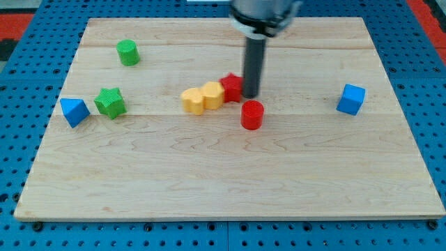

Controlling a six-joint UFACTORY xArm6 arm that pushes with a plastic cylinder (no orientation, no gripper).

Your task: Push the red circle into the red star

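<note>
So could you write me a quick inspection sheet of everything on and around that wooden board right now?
Surface: light wooden board, lying flat.
Job's things: red circle just below the view's right of the red star, a small gap between them.
Clutter: two yellow blocks touching the star's left; green circle; green star; blue triangle; blue cube.
Tool: my tip sits at the star's right edge, behind the red circle.
Cables: nothing seen.
Surroundings: blue perforated panel around the board.

Wooden board carries red circle, red star and six other blocks
</note>
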